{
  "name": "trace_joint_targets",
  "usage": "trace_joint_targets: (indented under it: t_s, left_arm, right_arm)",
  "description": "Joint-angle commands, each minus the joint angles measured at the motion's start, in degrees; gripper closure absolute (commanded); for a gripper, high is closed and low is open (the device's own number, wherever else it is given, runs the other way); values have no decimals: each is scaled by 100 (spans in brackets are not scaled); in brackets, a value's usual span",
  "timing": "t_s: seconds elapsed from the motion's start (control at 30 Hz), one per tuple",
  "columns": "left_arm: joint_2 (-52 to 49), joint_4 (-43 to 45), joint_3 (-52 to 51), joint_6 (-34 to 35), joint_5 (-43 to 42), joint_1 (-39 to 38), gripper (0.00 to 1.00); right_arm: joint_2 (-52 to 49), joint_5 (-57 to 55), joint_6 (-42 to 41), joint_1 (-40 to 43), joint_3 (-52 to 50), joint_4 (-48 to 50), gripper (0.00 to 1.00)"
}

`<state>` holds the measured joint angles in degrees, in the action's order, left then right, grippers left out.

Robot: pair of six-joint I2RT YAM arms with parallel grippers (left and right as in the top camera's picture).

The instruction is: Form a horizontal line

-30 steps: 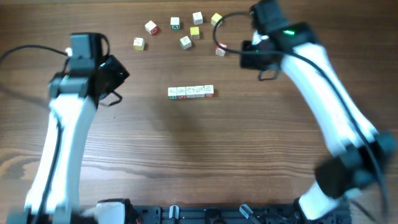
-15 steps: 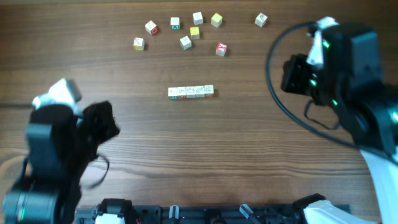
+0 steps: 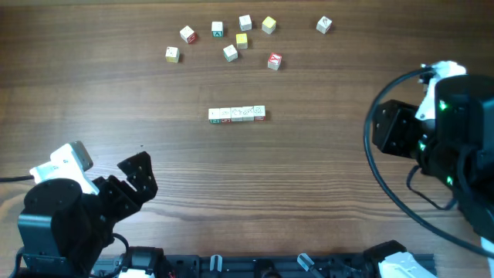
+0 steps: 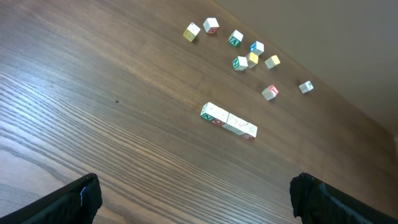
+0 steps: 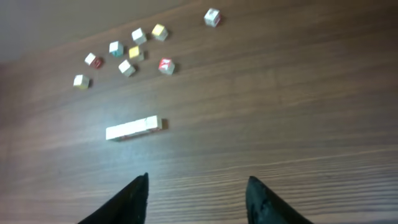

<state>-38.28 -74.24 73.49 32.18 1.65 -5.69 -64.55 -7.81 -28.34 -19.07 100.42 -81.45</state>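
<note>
Left gripper (image 4: 196, 194) spread wide, empty; right gripper (image 5: 196, 198) spread, empty. Both hang well apart from line (image 3: 237, 114) of five touching cubes on table (image 3: 309, 193); loose cubes (image 3: 230, 52) lie beyond it.

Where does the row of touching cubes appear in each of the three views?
Overhead: the horizontal line lies just above centre.
Left wrist: the horizontal line lies right of centre, slanting.
Right wrist: the horizontal line lies left of centre.
Shared landmark: the lone cube, rightmost cube in every view.
</note>
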Motion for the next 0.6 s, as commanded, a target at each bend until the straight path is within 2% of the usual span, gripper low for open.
trace_joint_targets:
  t_s: [0.0, 0.07, 0.37, 0.57]
  left_arm:
    - [-2, -4, 11, -46, 37, -37, 0]
    - [-2, -4, 11, -46, 37, -37, 0]
    - [-2, -4, 11, -46, 37, -37, 0]
    - [-2, -4, 11, -46, 37, -37, 0]
  right_arm:
    - [278, -380, -192, -20, 17, -48, 32]
    - [308, -378, -304, -20, 17, -179, 0]
    - [280, -378, -614, -20, -4, -999, 0]
    - [251, -269, -356, -20, -9, -1069, 0]
